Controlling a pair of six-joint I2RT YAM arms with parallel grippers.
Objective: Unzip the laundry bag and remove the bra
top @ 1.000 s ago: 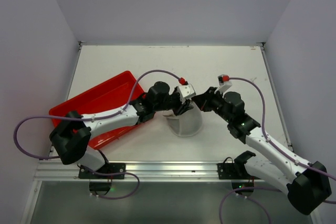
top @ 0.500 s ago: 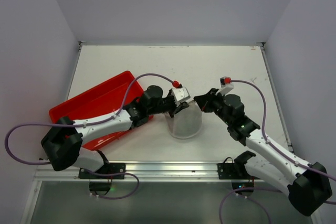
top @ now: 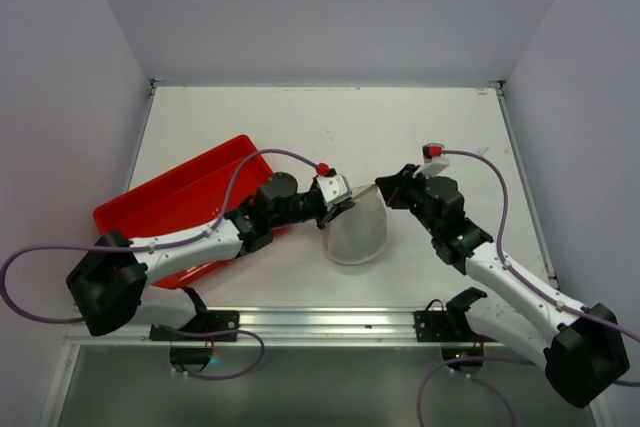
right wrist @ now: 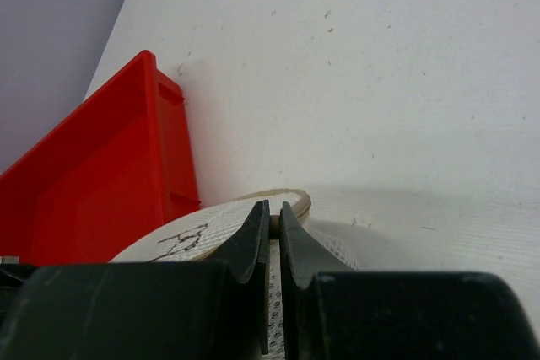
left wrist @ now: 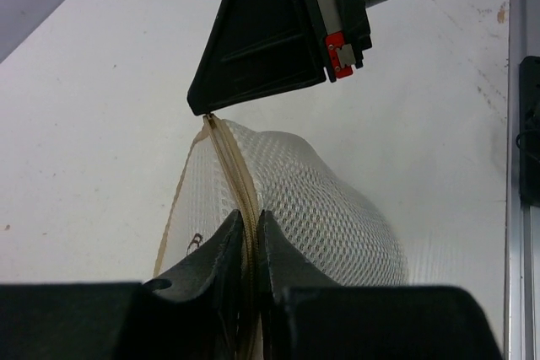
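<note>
From above, the laundry bag [top: 356, 235] sits at frame centre on the table [top: 420, 127], between our two hands. The left hand [top: 343, 209] pinches its upper-left rim, the right hand [top: 380, 188] its upper-right, both equally near.

The left wrist view shows the zipper [left wrist: 228, 162] running straight up the frame from our closed fingers [left wrist: 221, 250] toward the right hand.

In the right wrist view, fingers [right wrist: 250, 246] clamp the rim; the bra we cannot make out.
</note>
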